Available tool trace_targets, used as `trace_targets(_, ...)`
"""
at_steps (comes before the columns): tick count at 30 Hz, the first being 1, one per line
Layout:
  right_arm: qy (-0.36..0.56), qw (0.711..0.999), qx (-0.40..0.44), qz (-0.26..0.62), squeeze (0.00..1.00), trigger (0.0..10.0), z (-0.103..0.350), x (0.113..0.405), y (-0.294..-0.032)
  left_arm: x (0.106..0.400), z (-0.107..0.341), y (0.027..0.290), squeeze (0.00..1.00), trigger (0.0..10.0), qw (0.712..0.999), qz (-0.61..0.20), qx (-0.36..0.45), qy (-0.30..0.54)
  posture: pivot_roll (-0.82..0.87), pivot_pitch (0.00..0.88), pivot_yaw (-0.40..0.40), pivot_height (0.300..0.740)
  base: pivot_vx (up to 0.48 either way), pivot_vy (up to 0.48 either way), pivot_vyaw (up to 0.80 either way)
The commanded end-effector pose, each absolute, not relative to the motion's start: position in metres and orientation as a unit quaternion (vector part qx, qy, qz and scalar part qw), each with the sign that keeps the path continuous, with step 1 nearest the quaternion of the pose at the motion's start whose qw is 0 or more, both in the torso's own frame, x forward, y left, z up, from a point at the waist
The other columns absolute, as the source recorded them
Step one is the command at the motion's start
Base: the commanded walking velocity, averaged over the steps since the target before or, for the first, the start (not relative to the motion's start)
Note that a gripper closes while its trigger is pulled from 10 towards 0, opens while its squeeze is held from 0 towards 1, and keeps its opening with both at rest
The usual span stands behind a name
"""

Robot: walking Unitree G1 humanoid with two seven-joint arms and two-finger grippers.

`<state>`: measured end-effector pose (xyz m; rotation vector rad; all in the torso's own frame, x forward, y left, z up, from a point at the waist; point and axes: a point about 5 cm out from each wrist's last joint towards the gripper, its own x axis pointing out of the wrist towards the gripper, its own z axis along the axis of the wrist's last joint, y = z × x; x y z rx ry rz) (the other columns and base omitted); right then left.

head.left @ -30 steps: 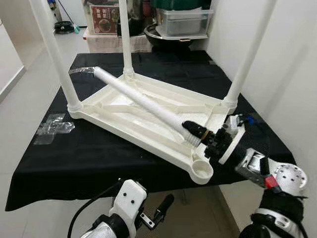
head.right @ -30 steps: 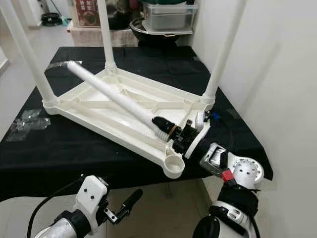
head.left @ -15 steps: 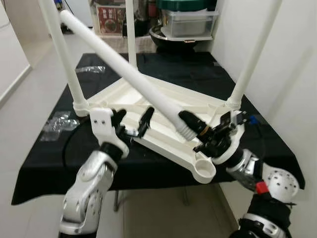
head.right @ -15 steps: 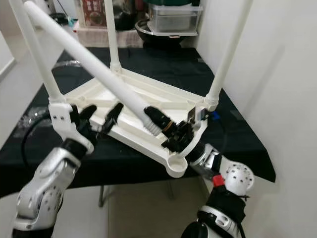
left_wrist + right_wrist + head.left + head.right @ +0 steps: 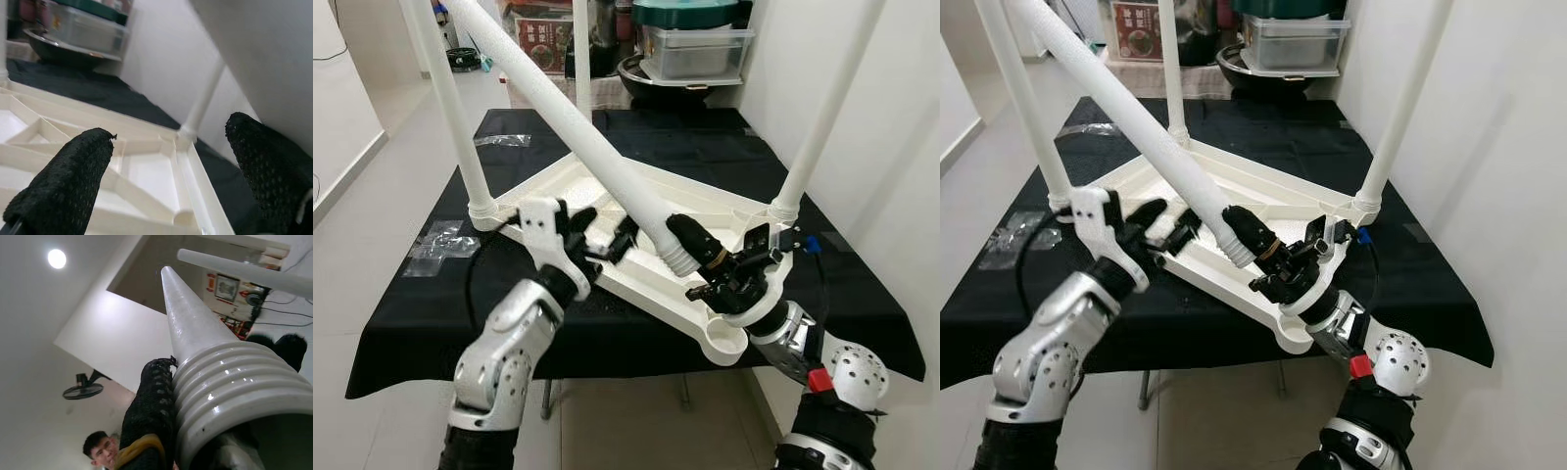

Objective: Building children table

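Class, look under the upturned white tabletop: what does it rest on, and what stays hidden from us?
The white tabletop lies upside down on a black cloth covering a table. The cloth hides the table beneath, and the tabletop's top face cannot be seen.

White table top [image 5: 636,284], white legs [image 5: 570,122]; black cloth [image 5: 431,304]; black gripper fingers [image 5: 63,188].

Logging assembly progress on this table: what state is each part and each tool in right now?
White plastic tabletop: upside down on the black-covered table.
Three white legs: upright in corner sockets.
Fourth white leg: loose, tilted, threaded end held.
Near corner socket: empty.
Right tool: shut on fourth leg.
Left tool: open beside that leg.
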<state>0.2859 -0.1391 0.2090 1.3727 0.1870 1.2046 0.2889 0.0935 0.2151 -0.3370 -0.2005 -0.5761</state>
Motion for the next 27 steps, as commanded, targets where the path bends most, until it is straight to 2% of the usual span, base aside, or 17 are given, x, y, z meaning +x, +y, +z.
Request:
trace_targets(1,0.086,0.613,0.589,0.521,0.0,0.0,0.212,0.289,-0.136,0.286,0.216,0.093,0.0,10.0,0.936,-0.294,-0.164,-0.1,0.07,0.029,-0.062,0.74,0.0,0.0,0.0)
trace_targets(4,0.079,0.619,0.587,0.516,0.0,0.0,0.214,0.292,-0.14,0.281,0.209,0.102,0.0,10.0,0.936,-0.3,-0.16,-0.087,0.07,0.031,-0.064,0.74,0.0,0.0,0.0)
trace_targets(10,0.09,0.623,0.584,0.512,0.0,0.0,0.21,0.291,-0.139,0.268,0.218,0.096,0.0,10.0,0.922,-0.336,-0.167,-0.095,0.07,0.034,-0.069,0.74,0.0,0.0,0.0)
trace_targets(27,0.116,0.62,0.589,0.506,0.0,0.0,0.195,0.284,-0.139,0.282,0.246,0.102,0.0,10.0,0.916,-0.312,-0.2,-0.153,0.06,0.014,-0.067,0.74,0.0,0.0,0.0)
